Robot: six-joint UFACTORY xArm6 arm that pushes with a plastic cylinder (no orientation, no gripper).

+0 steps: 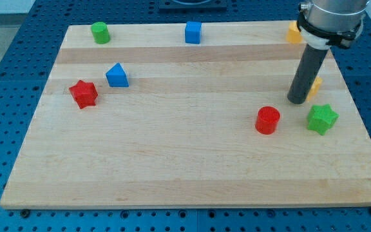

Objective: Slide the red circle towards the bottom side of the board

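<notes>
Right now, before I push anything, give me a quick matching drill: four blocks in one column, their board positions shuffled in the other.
Blocks:
1. red circle
2. green circle
3. blue cube
4. red star

Places:
A. top edge, middle
B. view's left, beside the blue triangle
C. top left corner
D. just below-left of my tip, beside the green star

Pairs: 1-D, 2-C, 3-A, 4-B

Below the red circle [267, 120] the board [172, 167] lies bare to its bottom edge. The green star [321, 119] crowds its right (near, not touching); my tip [297, 101] stands just above-right.
</notes>
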